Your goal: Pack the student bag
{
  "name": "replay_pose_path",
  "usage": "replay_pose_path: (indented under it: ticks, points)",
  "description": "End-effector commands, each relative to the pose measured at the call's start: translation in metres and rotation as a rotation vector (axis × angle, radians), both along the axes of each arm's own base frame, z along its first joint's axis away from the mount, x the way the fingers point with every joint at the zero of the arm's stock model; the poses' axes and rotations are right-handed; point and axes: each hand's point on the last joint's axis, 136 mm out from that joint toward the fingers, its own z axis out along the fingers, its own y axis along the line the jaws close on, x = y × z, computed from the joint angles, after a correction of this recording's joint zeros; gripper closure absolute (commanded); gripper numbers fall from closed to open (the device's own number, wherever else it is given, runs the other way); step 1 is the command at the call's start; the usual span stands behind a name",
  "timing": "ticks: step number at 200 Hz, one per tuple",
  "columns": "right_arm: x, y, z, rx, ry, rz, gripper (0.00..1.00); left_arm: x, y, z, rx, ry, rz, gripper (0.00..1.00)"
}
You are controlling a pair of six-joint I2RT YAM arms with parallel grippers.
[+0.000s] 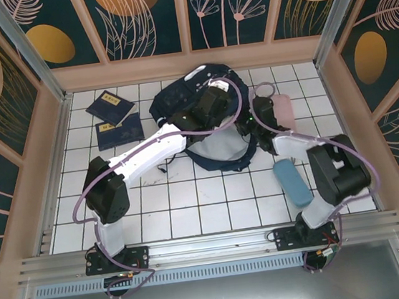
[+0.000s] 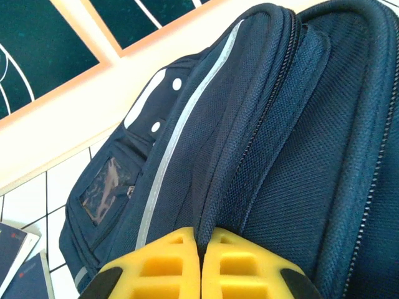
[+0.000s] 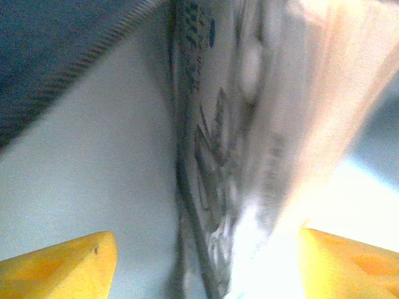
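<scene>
Student bag (image 2: 312, 174) zipper (image 2: 265, 112) (left wrist)

**Robot body, seen from above and from both wrists.** The left arm (image 1: 145, 150) and the right arm (image 1: 335, 170) are built of white links joined by black joint housings. A purple cable (image 1: 75, 207) is looped along each arm. Each arm is bolted to a black base plate (image 1: 118, 260) at the near edge. The fingers (image 2: 165, 265) of the left end effector (image 2: 201, 243) are moulded in yellow, with recessed ribbed pockets and dark outer corners. Those of the right end effector (image 3: 206, 261) are plain yellow.
</scene>
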Motion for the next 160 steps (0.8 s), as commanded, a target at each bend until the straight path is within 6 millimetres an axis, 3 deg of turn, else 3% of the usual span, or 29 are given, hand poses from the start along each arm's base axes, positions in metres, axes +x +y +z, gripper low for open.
replay_pose_path:
  ticks: [1,24,48,60,68,92,109,128,142,160]
  points:
    - [-0.031,-0.012,0.0,-0.005,0.097,0.034,0.24,0.011,0.03,0.069,-0.17,-0.151,0.118,0.99]
    - [-0.064,-0.019,0.002,-0.037,0.097,0.07,0.23,0.012,0.042,0.069,-0.175,-0.156,0.145,0.99]
    - [-0.088,-0.046,-0.002,-0.158,0.094,0.015,0.24,0.004,0.051,0.074,-0.189,-0.169,0.149,0.99]
    - [-0.095,-0.058,0.001,-0.217,0.078,-0.014,0.24,0.002,0.054,0.067,-0.182,-0.16,0.148,0.99]
    - [-0.098,-0.067,0.002,-0.252,0.075,-0.038,0.24,-0.005,0.059,0.077,-0.206,-0.171,0.143,0.98]
    - [-0.099,-0.079,0.013,-0.322,0.034,-0.065,0.24,-0.014,0.057,0.065,-0.228,-0.123,0.094,0.94]
    - [-0.096,-0.081,0.021,-0.35,0.019,-0.07,0.24,-0.025,0.048,0.047,-0.247,-0.047,0.023,0.79]
    - [-0.091,-0.082,0.032,-0.37,-0.011,-0.072,0.24,-0.037,0.045,0.027,-0.301,0.039,-0.009,0.46]
    - [-0.087,-0.083,0.041,-0.386,-0.033,-0.072,0.24,-0.043,0.051,0.016,-0.344,0.09,-0.004,0.24]
    - [-0.083,-0.08,0.046,-0.403,-0.051,-0.051,0.24,-0.043,0.076,0.006,-0.384,0.115,0.065,0.11]
